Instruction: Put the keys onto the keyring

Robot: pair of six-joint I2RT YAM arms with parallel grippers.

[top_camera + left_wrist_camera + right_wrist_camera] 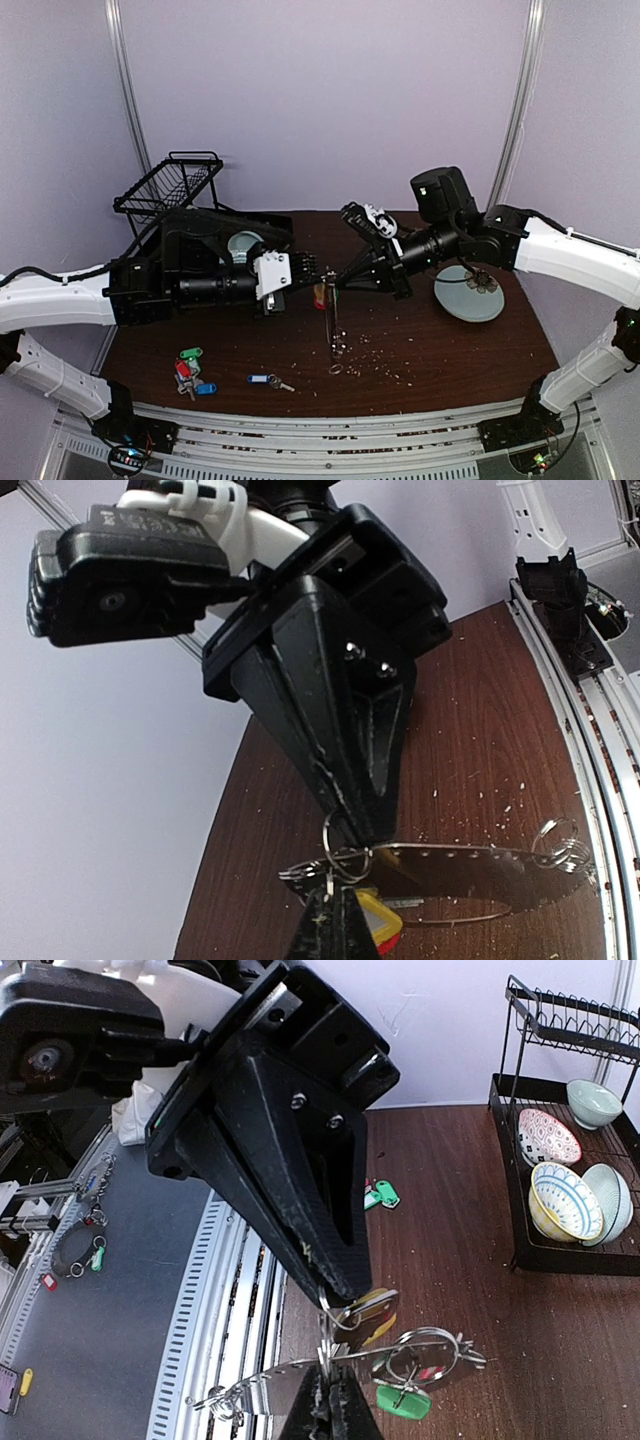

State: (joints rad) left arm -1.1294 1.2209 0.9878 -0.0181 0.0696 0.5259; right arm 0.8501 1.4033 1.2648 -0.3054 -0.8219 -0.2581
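Top view: keyring (333, 320) edge-on, thin; wire rings too small to resolve. Left arm (60, 300) hides lower dish rack (170, 185). Left wrist view: yellow tag (382, 920) cut by bottom edge, partly hidden behind left gripper (335, 905). Right wrist view: right gripper (330, 1400) hides keyring's middle.

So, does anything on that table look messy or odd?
Yes. Pale specks are scattered over the dark table near its front middle, like crumbs or chips; what they are I cannot tell. Nothing else looks amiss.
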